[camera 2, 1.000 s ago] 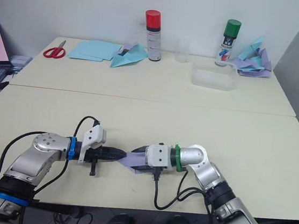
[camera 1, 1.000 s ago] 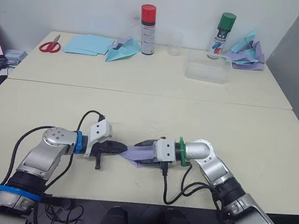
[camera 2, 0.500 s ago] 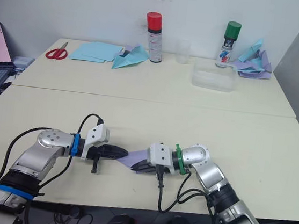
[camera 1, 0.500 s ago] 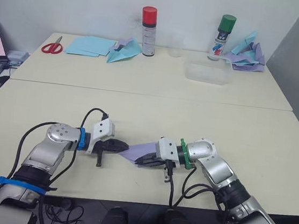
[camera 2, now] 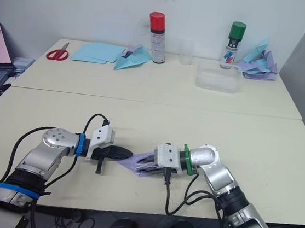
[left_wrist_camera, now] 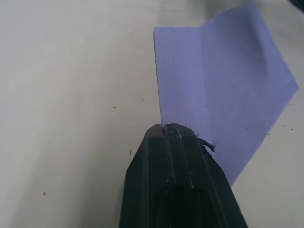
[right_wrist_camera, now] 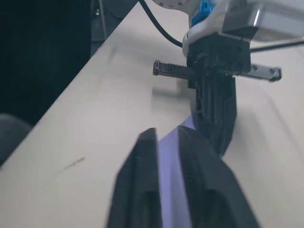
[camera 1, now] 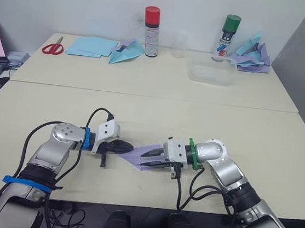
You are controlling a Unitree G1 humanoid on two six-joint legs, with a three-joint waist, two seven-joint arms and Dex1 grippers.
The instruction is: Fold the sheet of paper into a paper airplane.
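The big cream-coloured bench [camera 1: 206,125] is lying wide and bare around the two arms, with lots of open room on every side of them. A second cream bench [camera 1: 161,82] is sitting right behind it, and a thin line is running between their edges.

Along the far edge, well away from the arms, a stack of light blue paper sheets [camera 1: 91,45] is lying beside red-handled scissors [camera 1: 51,46]. A light blue paper plane [camera 1: 125,51] is sitting just beside a spray can with a red cap [camera 1: 150,30]. A clear plastic box [camera 1: 211,73] is sitting near a spray can with a green cap [camera 1: 227,35]. A heap of blue and purple paper planes [camera 1: 252,55] is piled in the far right corner.

The thin pale purple sheet of paper [camera 1: 146,156] is lying near the front edge of the bench, between the two grippers. It is partly folded, with one flap tilting up.

The left gripper [camera 2: 127,154] is pressing its fingers tight together on the left edge of the paper. The right gripper [camera 2: 144,163] is reaching in from the other side, and its fingers [right_wrist_camera: 199,180] are sitting narrow with the paper running between them.
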